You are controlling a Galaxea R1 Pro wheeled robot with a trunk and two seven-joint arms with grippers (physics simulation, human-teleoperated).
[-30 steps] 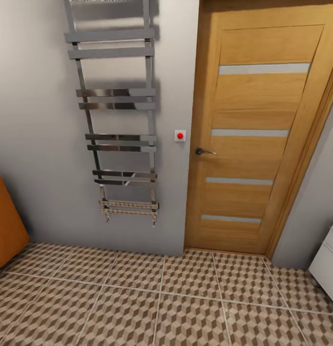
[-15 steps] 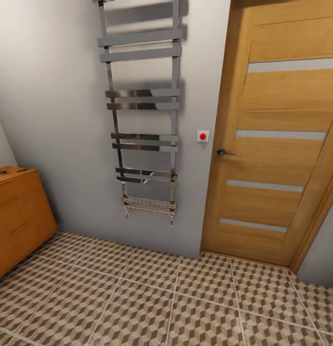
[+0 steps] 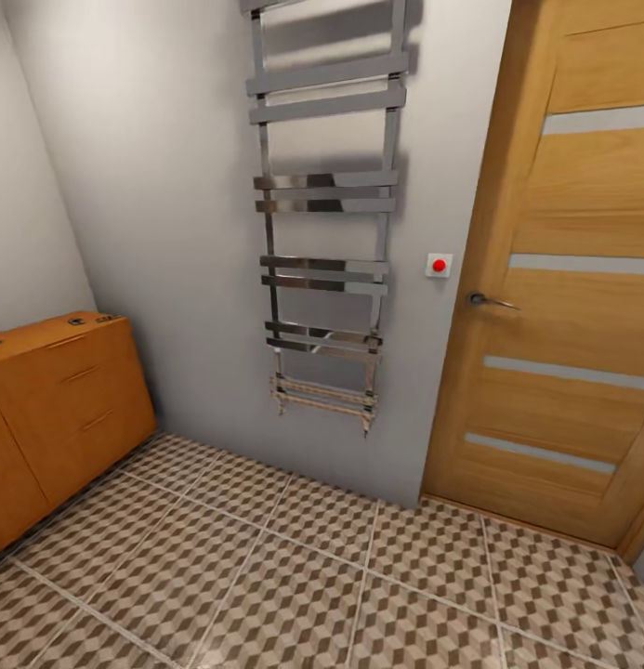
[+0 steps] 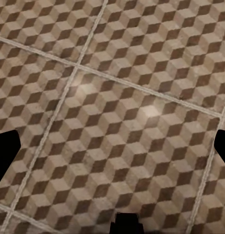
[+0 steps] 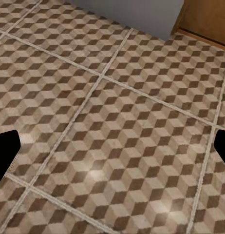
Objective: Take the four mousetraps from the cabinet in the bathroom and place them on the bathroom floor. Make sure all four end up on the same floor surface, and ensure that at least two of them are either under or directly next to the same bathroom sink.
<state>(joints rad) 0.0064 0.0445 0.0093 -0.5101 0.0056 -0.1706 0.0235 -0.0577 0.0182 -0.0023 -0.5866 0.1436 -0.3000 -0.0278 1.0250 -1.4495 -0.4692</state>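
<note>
Jaws of both arms are showing only as dark tips at the edges of the wrist views, so whether they are released or clenched cannot be told; nothing is lying between them. Under the left wrist camera the bathroom floor is spreading out, its cube-patterned tiles crossed by pale grout lines. Under the right wrist camera the same tiles are running toward a strip of grey wall and a sliver of wooden door at the upper right of the frame.

In the head view the floor is filling the lower part of the frame. At the lower left the cabinet is standing on the tiles against the left wall, its drawer fronts facing right; small dark things on its top are too small to identify. Farther back, a chrome towel radiator is hanging on the grey wall at the upper centre. Just right of it a white switch with a red button is sitting, and beyond that the door's chrome handle.
</note>
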